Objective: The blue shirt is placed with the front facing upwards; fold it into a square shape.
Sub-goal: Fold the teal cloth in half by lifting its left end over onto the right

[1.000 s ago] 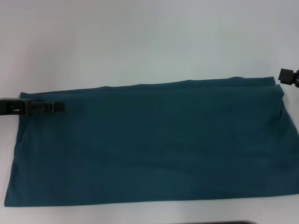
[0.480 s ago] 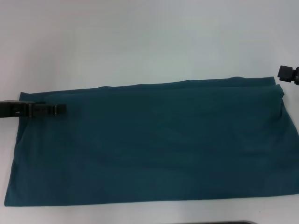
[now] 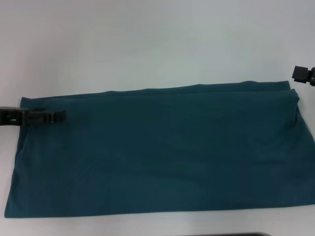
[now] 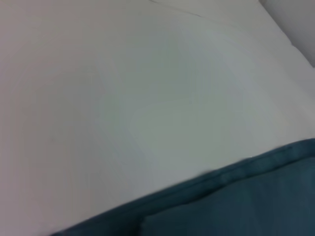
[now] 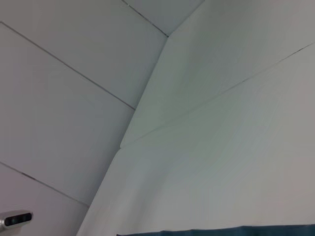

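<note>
The blue shirt (image 3: 157,150) lay flat on the white table (image 3: 147,44) as a wide folded band, plain side up, nearest the robot. The left gripper (image 3: 58,117) reached in level from the left over the shirt's far left corner; its fingers were open and pinched no cloth. It had drawn back slightly leftward since 0.5 s before. Farther off, the right gripper (image 3: 301,74) hung just beyond the far right corner, barely shifted, fingers unseen.
</note>
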Robot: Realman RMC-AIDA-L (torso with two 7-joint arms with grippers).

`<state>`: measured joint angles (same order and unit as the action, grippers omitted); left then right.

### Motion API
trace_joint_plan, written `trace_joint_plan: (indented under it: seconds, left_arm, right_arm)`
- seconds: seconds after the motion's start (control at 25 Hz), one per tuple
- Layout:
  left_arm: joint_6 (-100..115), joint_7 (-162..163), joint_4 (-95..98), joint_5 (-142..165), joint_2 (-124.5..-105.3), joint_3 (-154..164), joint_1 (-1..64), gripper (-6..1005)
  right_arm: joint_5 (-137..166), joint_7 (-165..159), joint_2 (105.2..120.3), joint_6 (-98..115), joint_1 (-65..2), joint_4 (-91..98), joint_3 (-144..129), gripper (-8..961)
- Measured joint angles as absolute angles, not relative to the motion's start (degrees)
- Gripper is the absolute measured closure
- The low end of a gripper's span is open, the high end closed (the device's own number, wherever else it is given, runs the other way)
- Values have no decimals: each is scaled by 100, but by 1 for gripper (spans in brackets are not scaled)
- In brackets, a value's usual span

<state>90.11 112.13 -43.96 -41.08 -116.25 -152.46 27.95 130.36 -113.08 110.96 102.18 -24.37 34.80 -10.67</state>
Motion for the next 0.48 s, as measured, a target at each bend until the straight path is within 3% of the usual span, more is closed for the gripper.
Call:
trace_joint_plan:
  seconds: [0.48]
  left_arm:
    - [9409, 11369, -4934, -4096, -11561, -15260, 2394, 67]
  right_arm:
    - [13043, -11232, 11138, 10095, -2477, 3480, -1099, 483]
